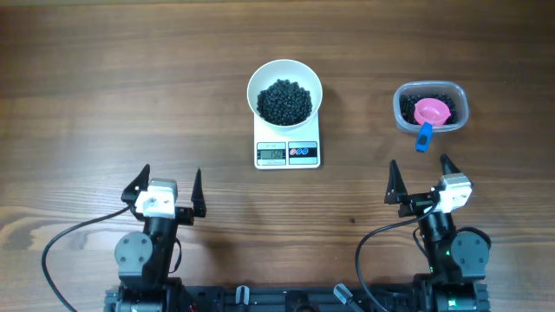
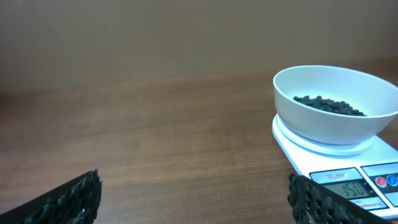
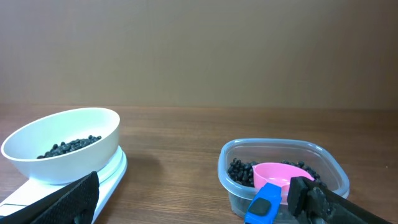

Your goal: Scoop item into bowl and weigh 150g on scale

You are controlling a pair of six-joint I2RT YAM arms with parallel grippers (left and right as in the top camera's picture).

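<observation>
The left hand and the right hand both sit released, jaws spread wide, holding nothing, well above the brown wooden worktop.

Ahead of the left hand and off to its right stands the round white glossy deep bowl. It rests squarely on the small white square digital kitchen scale, which is ahead of the right hand and well to its left. A heap of tiny round black bead-like grains lies in the bowl. Directly ahead of the right hand, just beyond its fingertips, is the clear rounded-rectangular plastic tub, holding more of the same grains. In it lies the pink scoop with a blue handle, and the handle hangs over the tub's near rim toward that hand.

The scooping looks finished, or at a pause for reading the weight. In the left wrist view the grey display seems to show the target figure, though the digits are small and cannot be read with certainty.

If the weight is right, nothing more is needed. If it is short, the right hand would have to reach forward and close on the blue handle. It would then lift a small load and carry it leftward to tip over the bowl without nudging the scale.
</observation>
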